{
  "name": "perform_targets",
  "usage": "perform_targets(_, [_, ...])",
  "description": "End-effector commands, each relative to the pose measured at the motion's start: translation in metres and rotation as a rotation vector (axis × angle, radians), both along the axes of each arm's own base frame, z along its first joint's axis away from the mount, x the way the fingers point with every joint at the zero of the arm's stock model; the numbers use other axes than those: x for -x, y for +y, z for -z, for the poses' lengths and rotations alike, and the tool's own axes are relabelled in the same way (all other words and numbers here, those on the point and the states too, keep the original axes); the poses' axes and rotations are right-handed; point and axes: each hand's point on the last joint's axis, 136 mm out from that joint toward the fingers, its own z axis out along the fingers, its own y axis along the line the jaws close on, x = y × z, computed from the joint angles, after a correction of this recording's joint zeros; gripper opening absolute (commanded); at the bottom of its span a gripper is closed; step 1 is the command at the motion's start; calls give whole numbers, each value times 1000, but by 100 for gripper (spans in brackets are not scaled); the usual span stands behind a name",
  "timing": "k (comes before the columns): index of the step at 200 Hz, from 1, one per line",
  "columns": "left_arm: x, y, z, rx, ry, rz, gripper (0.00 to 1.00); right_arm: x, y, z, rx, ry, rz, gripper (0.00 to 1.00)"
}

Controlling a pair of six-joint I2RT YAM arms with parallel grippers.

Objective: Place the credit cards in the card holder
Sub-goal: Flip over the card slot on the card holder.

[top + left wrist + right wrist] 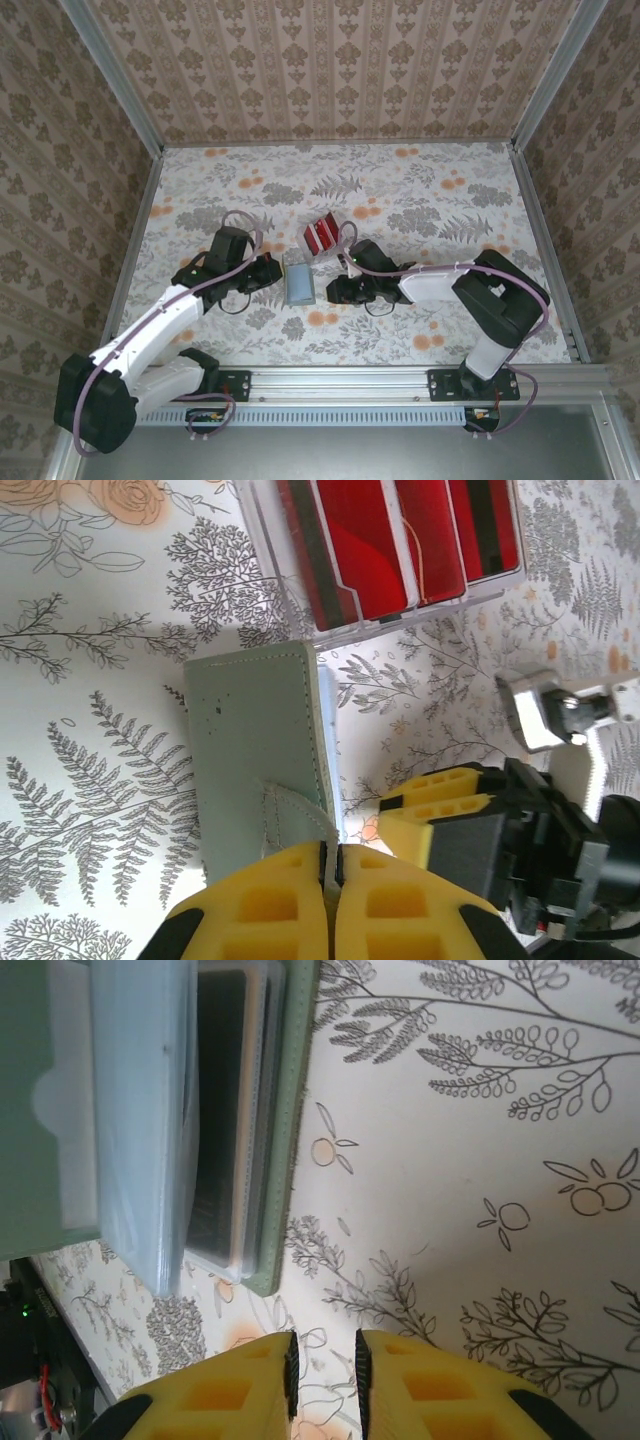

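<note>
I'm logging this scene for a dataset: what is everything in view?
credit cards: about three showing, red, fanned just beyond the card holder
card holder: one, sage green, mid-table between the grippers
table: one, white floral cover, grey ferns, orange blooms
walls: three, beige patterned, around the table
rail: one, silver, near edge
left arm, right arm: two, white and black
left gripper: yellow jaws shut on the card holder's flap
right gripper: yellow jaws slightly apart, holding nothing

Floral-print table (pixel 430 200) — patterned walls (pixel 330 70) on three sides.
</note>
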Motion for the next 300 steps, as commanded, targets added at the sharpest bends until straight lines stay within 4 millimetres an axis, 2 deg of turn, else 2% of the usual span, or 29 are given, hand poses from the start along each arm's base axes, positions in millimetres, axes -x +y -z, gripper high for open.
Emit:
perform_targets(1, [1,3,5,-13,13,-14,0,-16,5,-40,-26,-99,-7,24])
perform_targets(15, [2,3,8,-14,19,-15,0,-22,7,-49,-19,-124,-11,25])
perform_targets(33, [2,3,13,-17,25,-17,0,-26,13,-51,-23,-125,-25,25])
perform_targets(79, [5,10,31,-50,52,-29,0,-27,46,-61,-97,-114,-76,26])
perform_targets(120, [8,16,42,-60,68,-40,0,-25,67,-60,-115,-90,-125,29])
perform_targets(143, [11,23,52,-82,85,-51,0,-20,76,-52,-99,-74,-151,29])
perform_targets(189, [19,33,74,-105,119,-63,0,-25,73,-28,-36,-46,-128,31])
perform_targets(196, [17,41,77,-110,127,-93,0,-25,73,-26,-30,-47,-127,31])
perform_targets(225, [19,52,88,-140,138,-113,0,-24,72,-27,-29,-47,-128,32])
perform_targets(260, [22,66,107,-183,175,-144,0,-22,70,-32,-29,-53,-128,38])
perform_targets(300, [23,75,118,-221,207,-171,0,-18,67,-34,-41,-49,-124,42])
